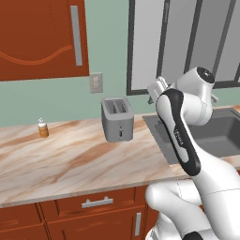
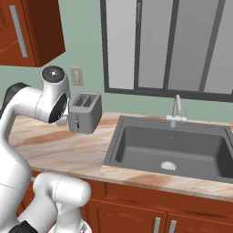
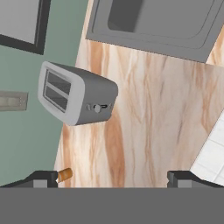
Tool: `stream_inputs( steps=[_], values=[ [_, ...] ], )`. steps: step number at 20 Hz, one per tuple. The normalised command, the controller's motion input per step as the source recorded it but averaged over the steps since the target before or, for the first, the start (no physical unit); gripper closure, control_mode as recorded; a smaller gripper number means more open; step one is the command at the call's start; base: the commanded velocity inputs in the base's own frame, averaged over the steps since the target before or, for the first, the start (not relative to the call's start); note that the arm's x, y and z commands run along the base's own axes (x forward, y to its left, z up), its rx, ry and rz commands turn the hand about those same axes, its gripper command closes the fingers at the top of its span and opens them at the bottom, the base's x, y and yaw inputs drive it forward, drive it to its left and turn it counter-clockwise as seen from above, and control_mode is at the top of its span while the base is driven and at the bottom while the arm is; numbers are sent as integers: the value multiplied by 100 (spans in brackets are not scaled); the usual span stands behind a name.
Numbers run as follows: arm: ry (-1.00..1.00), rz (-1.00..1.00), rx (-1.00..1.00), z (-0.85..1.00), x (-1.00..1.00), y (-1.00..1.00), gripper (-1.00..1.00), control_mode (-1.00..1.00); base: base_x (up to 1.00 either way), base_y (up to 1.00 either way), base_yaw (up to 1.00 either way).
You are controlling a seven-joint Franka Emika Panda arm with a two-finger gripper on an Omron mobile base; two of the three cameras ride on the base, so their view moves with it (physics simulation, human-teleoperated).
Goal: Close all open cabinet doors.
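**Counter stock, arm raised over the marble**

You have one cabinet door (image 1: pixel 42 37) at upper left, its silver handle (image 1: pixel 76 35) vertical, lower edge well above the counter (image 1: pixel 70 159). Toaster (image 1: pixel 117 119) stands against the wall; open counter lies before it. Your gripper (image 3: pixel 112 178) is spread wide, holding nothing. The left base view adds an orange bottle (image 1: pixel 43 128); the right base view adds sink (image 2: pixel 136 150) and faucet (image 2: pixel 176 109).

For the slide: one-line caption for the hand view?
Open gripper above marble counter, looking down on grey toaster, sink and small orange bottle.
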Motion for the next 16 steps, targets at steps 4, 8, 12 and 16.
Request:
stream_inputs(
  steps=[4, 8, 12, 16],
  values=[
    [0, 0, 0, 0, 0, 0, -100, -100, 0, 0, 0],
    [0, 0, 0, 0, 0, 0, -100, -100, 0, 0, 0],
    [0, 0, 0, 0, 0, 0, -100, -100, 0, 0, 0],
    [0, 0, 0, 0, 0, 0, -100, 100, 0, 0, 0]
  ],
)
